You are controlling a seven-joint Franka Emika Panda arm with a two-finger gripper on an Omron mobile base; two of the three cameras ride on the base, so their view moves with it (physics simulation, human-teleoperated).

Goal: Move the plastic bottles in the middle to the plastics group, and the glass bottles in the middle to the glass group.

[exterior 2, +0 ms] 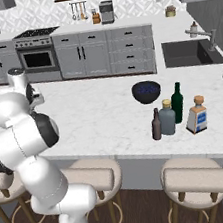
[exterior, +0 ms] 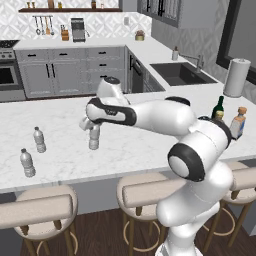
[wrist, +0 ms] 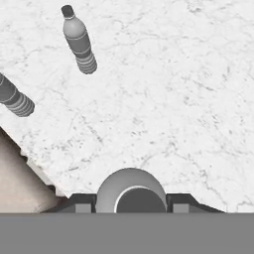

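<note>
We are pinching a water bottle in our pincer, upright on the bench, with two matching bottles at nine o'clock. At three o'clock, the brown bottle and grey bottle are already in the glass group beside the green bottle.

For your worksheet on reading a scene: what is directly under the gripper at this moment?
Under the gripper stands a clear ribbed water bottle, upright on the marble counter, its cap between the fingers. The hand view looks straight down, so the bottle's base and the counter beneath it are covered.
</note>
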